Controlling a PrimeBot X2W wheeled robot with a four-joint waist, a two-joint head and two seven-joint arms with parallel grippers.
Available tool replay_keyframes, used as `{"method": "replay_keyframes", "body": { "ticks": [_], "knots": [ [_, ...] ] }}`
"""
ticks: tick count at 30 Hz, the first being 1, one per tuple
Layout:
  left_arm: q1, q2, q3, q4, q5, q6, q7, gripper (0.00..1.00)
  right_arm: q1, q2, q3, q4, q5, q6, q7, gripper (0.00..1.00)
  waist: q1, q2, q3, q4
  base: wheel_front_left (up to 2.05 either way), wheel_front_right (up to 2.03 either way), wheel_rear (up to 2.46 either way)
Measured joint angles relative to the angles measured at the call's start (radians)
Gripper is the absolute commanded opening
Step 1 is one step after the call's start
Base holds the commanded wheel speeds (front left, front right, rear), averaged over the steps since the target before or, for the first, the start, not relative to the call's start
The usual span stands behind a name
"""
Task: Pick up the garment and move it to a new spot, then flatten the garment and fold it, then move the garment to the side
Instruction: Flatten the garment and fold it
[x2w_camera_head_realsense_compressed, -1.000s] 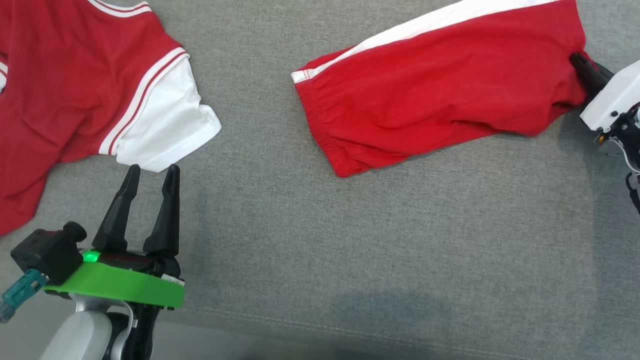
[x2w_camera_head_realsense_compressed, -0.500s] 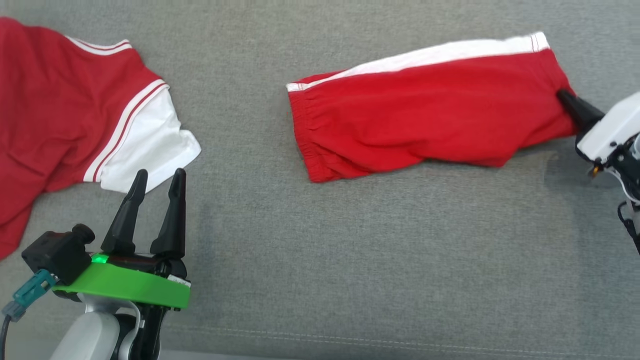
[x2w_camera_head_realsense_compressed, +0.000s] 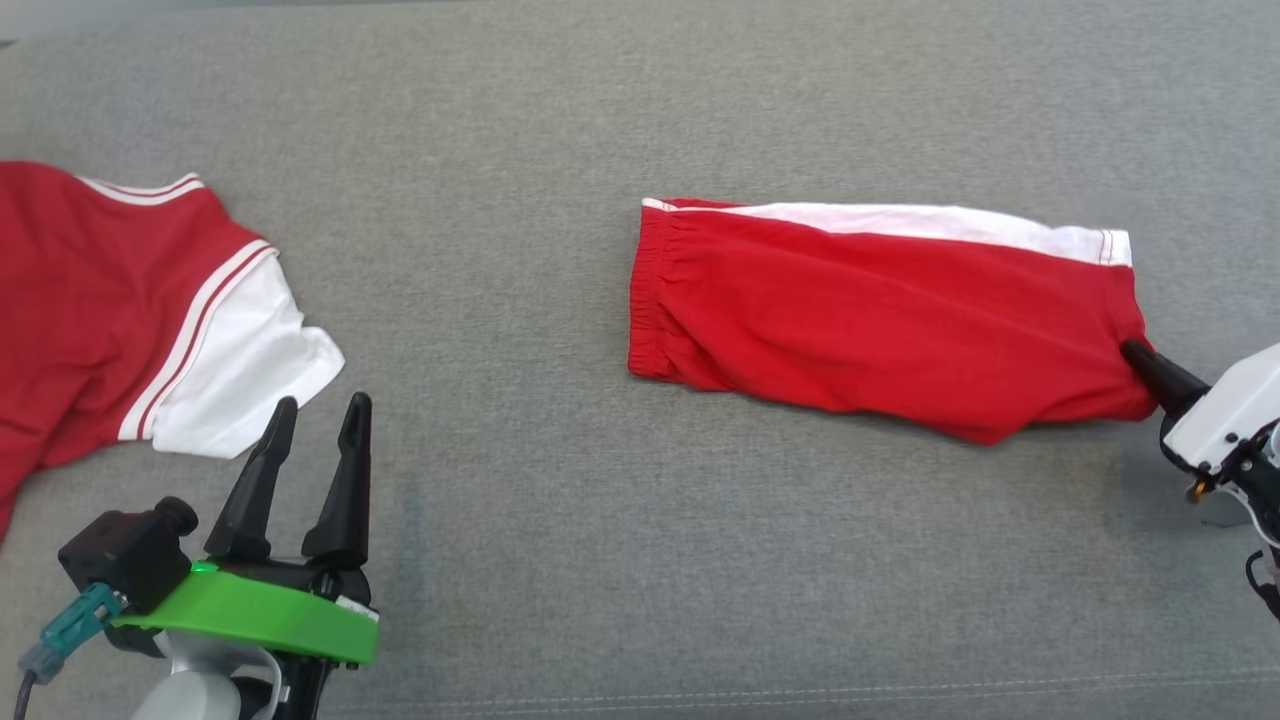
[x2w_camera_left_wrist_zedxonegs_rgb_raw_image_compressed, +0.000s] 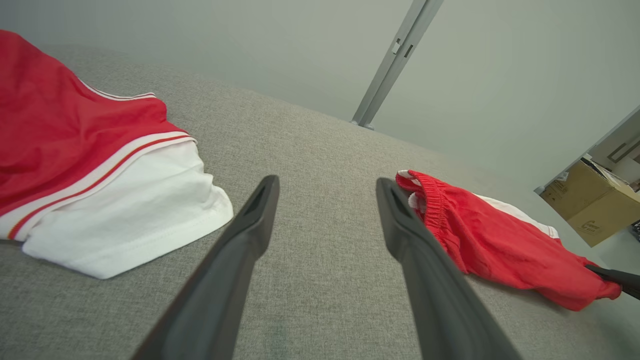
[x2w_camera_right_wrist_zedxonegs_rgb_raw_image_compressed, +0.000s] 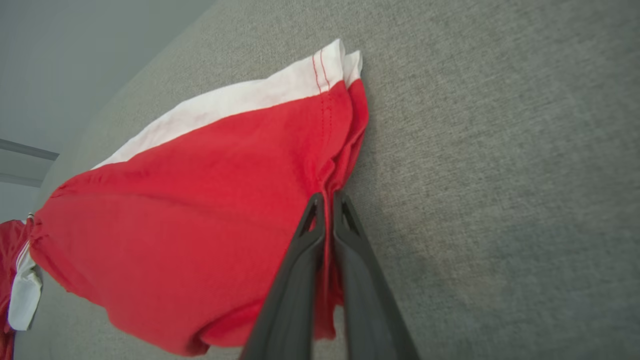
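Head view: a pair of red shorts (x2w_camera_head_realsense_compressed: 880, 320) with a white side stripe lies flat on the grey fabric worktop (x2w_camera_head_realsense_compressed: 600, 560), waistband end pointing left, leg hem to the right. The right end effector (x2w_camera_head_realsense_compressed: 1135, 355) sits at the lower right corner of the shorts, its dark fingers pressed together on the hem there. Well to the left of the shorts lies a red shirt (x2w_camera_head_realsense_compressed: 120, 310) with a white sleeve and striped trim. The left end effector (x2w_camera_head_realsense_compressed: 322, 405) hovers just below that sleeve, far from the shorts, fingers spread wide with nothing between them. Bare grey cloth separates the shirt from the shorts. A stitched seam (x2w_camera_head_realsense_compressed: 800, 690) runs along the worktop below the shorts.

Left wrist view: the left end effector (x2w_camera_left_wrist_zedxonegs_rgb_raw_image_compressed: 327, 182) stands wide open and empty over bare cloth. The shorts (x2w_camera_left_wrist_zedxonegs_rgb_raw_image_compressed: 500, 240) lie to the right of its right finger, gathered waistband nearest. At the far end of the shorts, the tip of the right end effector (x2w_camera_left_wrist_zedxonegs_rgb_raw_image_compressed: 607, 272) meets the fabric. The shirt (x2w_camera_left_wrist_zedxonegs_rgb_raw_image_compressed: 90, 165) lies on the opposite side, left of the fingers. Beyond the shorts stand a cardboard box (x2w_camera_left_wrist_zedxonegs_rgb_raw_image_compressed: 590, 200) and a slanted metal post (x2w_camera_left_wrist_zedxonegs_rgb_raw_image_compressed: 395, 55) against a pale wall.

Right wrist view: the right end effector (x2w_camera_right_wrist_zedxonegs_rgb_raw_image_compressed: 328, 197) is closed almost completely, with a thin fold of the shorts' (x2w_camera_right_wrist_zedxonegs_rgb_raw_image_compressed: 200, 220) hem pinched between its fingers. The rest of the shorts spreads away to the left, white stripe along the top. Past their far end a sliver of the shirt (x2w_camera_right_wrist_zedxonegs_rgb_raw_image_compressed: 20, 285) shows. To the right of the shorts, the worktop (x2w_camera_right_wrist_zedxonegs_rgb_raw_image_compressed: 500, 150) is plain grey cloth.
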Motion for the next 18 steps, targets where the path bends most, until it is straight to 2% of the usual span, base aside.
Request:
{"method": "replay_keyframes", "body": {
  "ticks": [4,7,8,9,18],
  "knots": [
    [0.016,0.02,0.002,-0.002,0.019,0.0,0.0,1.0,0.022,0.001,0.015,-0.002,-0.018,0.0,-0.014,0.0,0.0,0.0,-0.019,-0.031,0.0,0.0,0.0],
    [0.016,0.031,-0.004,-0.012,0.033,0.0,0.0,1.0,0.037,0.001,0.018,-0.009,-0.035,0.0,-0.04,0.45,0.0,0.0,-0.029,-0.049,0.0,0.0,0.0],
    [0.016,0.031,-0.009,-0.018,0.035,0.0,0.0,1.0,0.042,0.0,0.018,-0.011,-0.038,0.0,-0.045,0.93,0.0,0.0,-0.031,-0.053,0.0,0.0,0.0],
    [0.016,0.031,-0.012,-0.024,0.036,0.0,0.0,1.0,0.049,0.001,0.015,-0.015,-0.039,0.0,-0.053,1.0,0.0,0.0,-0.032,-0.055,0.0,0.0,0.0],
    [0.016,0.056,-0.005,-0.051,0.044,0.002,0.002,1.0,0.056,0.002,0.004,-0.047,-0.052,-0.006,-0.087,1.0,0.0,0.0,-0.001,-0.052,0.0,0.0,0.0]
  ]
}}
